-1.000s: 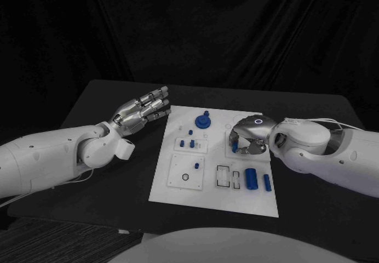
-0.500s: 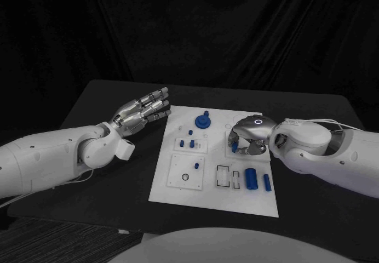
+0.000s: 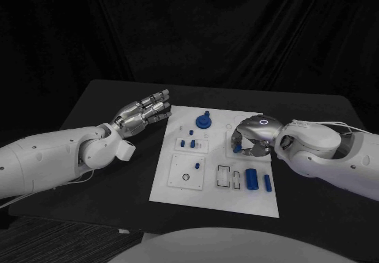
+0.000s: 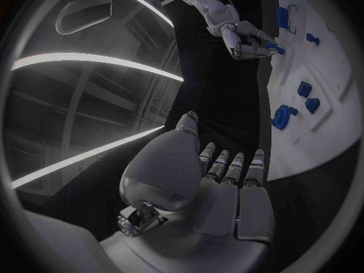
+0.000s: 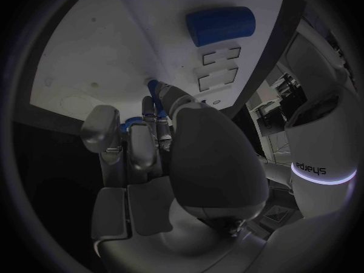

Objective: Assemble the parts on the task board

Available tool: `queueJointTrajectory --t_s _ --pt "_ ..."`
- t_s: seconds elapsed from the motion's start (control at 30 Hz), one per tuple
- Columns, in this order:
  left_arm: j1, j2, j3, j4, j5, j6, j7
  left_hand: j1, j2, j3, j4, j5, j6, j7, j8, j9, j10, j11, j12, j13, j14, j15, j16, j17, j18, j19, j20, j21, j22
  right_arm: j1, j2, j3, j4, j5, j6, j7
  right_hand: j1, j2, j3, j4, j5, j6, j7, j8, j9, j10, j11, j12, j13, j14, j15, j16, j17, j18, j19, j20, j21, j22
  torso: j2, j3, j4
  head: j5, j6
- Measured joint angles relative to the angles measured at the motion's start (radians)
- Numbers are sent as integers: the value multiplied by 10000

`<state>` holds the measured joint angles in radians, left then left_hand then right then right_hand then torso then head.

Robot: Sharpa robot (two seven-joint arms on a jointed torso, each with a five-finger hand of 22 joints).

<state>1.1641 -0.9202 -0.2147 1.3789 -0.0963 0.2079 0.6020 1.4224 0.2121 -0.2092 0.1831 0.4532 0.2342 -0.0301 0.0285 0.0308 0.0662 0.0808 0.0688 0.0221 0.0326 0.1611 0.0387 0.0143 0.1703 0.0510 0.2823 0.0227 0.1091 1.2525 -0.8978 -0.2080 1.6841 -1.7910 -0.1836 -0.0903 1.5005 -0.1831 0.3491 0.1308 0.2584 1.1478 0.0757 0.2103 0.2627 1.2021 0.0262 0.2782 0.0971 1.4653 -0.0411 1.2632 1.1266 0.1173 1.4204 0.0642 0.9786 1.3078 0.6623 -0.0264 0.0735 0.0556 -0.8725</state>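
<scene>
The white task board [image 3: 178, 189] lies mid-table. My right hand [image 3: 253, 136] hovers low over its far right part, fingers curled round a small blue peg [image 3: 236, 147]. In the right wrist view the peg [image 5: 155, 93] sits between the fingertips, close to the board [image 5: 91, 54]; whether it touches is hidden. My left hand [image 3: 146, 112] floats open, fingers spread, beside the board's far left corner, holding nothing. A round blue knob [image 3: 204, 120] stands at the board's far edge. Two short blue pegs [image 3: 187, 143] stand left of centre. A thick blue cylinder [image 3: 251, 178] and a thin one [image 3: 267, 182] lie near the right edge.
The black table [image 3: 103, 181] stretches wide on the board's left and narrower on its right. Dark cloth hangs behind it. Empty rectangular slots [image 3: 228, 176] and a small ring [image 3: 185, 177] mark the board's near half. In the left wrist view my right hand [image 4: 244, 39] is over the board [image 4: 333, 121].
My right forearm has shifted a little to the right and the hand has turned slightly with the blue peg still in its fingers. The left hand has stayed where it was.
</scene>
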Motion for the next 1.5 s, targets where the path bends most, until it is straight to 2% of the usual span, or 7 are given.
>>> queueJointTrajectory --t_s 0.13,0.47,0.73,0.9,1.07,1.33,1.5 --pt "-19 0 0 -18 0 10 -30 0 0 0 0 49 0 0 0 -1 0 0 0 0 0 0 0 0 0 0 0 0 0 131 -125 -2 194 0 -107 -15 -24 29 39 -42 -8 15 -15 0 0 56 -56 -22 47 0 0 0 9 0 0 0 0 -1 2 0 0 -1 0" --pt "-59 26 0 -67 0 45 -103 0 0 29 -28 49 36 35 0 8 0 0 0 -1 0 0 -1 -1 -1 0 0 0 -1 628 -243 5 789 0 -291 -99 -62 79 85 -138 -9 15 -14 1 -1 130 14 17 52 0 0 0 8 0 35 -35 50 -2 2 -2 3 -6 0" --pt "-70 21 0 -70 0 57 -128 0 0 25 -31 49 35 35 0 7 -2 44 -1 -2 0 -1 -1 -2 0 0 0 0 -2 714 144 1 1114 0 -216 -153 -21 120 150 -206 34 -40 40 58 -1 125 20 3 58 0 0 0 38 0 35 -35 167 -3 7 -2 5 14 0" --pt "-75 16 0 -60 0 62 -128 0 0 0 -56 49 35 35 0 7 -2 72 -1 -2 0 -1 -1 -2 -1 0 0 0 -36 711 714 0 1090 0 -80 -150 -9 132 169 -249 34 -42 41 58 -1 124 21 -45 58 0 1 0 33 0 35 -35 166 -3 13 -3 12 24 0" --pt "-77 8 0 -37 0 62 -121 0 0 0 -56 48 35 35 0 6 -2 72 -1 -2 0 0 -1 -2 -1 0 0 0 -53 626 1405 3 871 0 47 -118 18 154 180 -264 33 -77 77 58 -1 122 22 -76 54 -1 1 0 33 0 35 -35 167 -3 19 -3 18 28 0" --pt "-79 -6 0 -32 1 64 -105 -1 0 0 -56 87 70 70 0 14 -2 71 39 -3 0 0 -1 -3 -1 0 0 0 -75 273 2419 3 362 0 251 -21 22 150 220 -330 31 -113 113 57 -1 121 23 -104 45 -1 1 0 33 0 35 -35 163 -4 18 -5 12 40 0" --pt "-80 -29 0 -31 1 65 -102 0 -1 0 -56 87 70 70 0 14 -2 71 39 -4 -1 -1 -1 -3 -1 0 0 0 -75 49 2804 -1 82 0 370 46 23 148 248 -361 30 -113 113 4 -1 121 24 -154 44 -1 1 0 0 -1 34 -35 50 -4 14 -5 11 65 0"
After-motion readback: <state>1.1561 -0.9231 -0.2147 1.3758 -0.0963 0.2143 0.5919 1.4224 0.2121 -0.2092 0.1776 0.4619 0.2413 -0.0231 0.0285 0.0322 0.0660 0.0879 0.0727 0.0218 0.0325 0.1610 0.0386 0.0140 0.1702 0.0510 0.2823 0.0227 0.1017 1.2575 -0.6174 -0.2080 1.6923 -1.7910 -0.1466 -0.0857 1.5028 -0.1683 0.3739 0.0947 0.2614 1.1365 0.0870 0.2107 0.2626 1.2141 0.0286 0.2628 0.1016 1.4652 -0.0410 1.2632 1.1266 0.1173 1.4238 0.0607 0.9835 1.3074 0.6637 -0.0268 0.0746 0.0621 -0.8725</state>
